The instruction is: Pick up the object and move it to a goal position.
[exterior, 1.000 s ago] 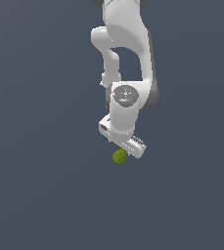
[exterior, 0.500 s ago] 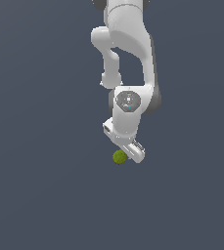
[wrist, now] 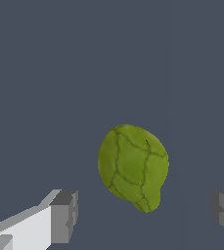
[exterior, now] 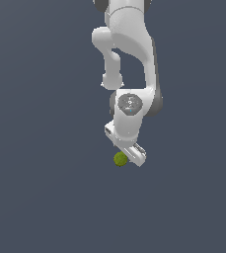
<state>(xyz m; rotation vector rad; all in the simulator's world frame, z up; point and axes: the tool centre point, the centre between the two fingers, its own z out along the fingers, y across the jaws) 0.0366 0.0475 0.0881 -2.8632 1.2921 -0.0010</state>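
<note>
You are in the approach step. The object [wrist: 133, 167] sits centre frame in the wrist view, untouched between the gripper [wrist: 145, 215] jaws, which stand wide apart. Next, lower and close evenly.

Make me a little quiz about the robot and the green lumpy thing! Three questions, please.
1. True or false: the gripper is squeezing the green object.
2. In the wrist view, the object sits: A) between the two fingers, B) off to one side of both fingers, C) out of sight.
3. Fill in: in the exterior view, the object shows at the gripper's ____ side.

Key: 1 false, the fingers stand apart with gaps either side; 2 A; 3 left.
</note>
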